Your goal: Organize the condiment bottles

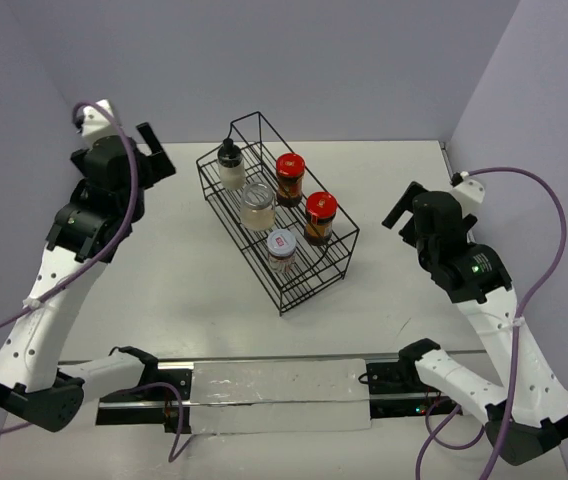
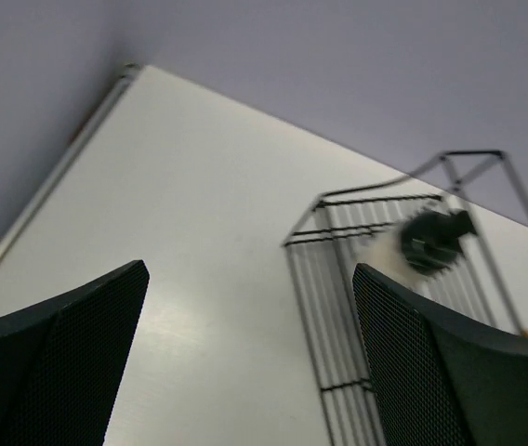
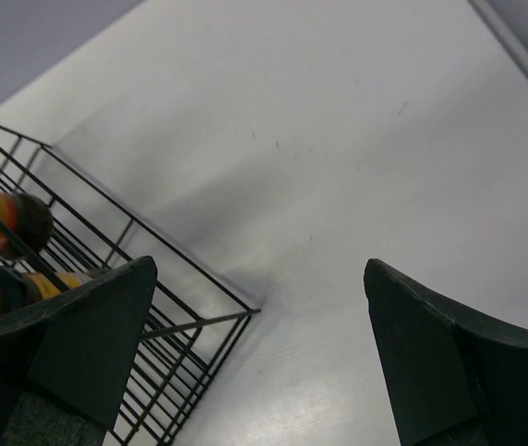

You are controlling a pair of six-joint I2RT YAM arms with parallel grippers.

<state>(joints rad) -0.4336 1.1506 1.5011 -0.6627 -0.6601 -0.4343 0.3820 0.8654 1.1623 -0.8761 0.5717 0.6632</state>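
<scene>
While condiment bottles [image 1: 289, 178] stand in the wire rack [image 1: 314, 275], left fingers [image 1: 159, 152], right fingers [image 1: 402, 206] spread, empty, well apart either side, open tabletop [image 1: 194, 275] between

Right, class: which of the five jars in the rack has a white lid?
The jar at the rack's near end; two others have red lids, one a black cap.

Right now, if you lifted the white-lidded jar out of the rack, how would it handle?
The white-lidded jar looks like clear glass, so probably rigid, smooth and breakable. It stands upright between the rack wires, so a tilted lift may snag.
</scene>
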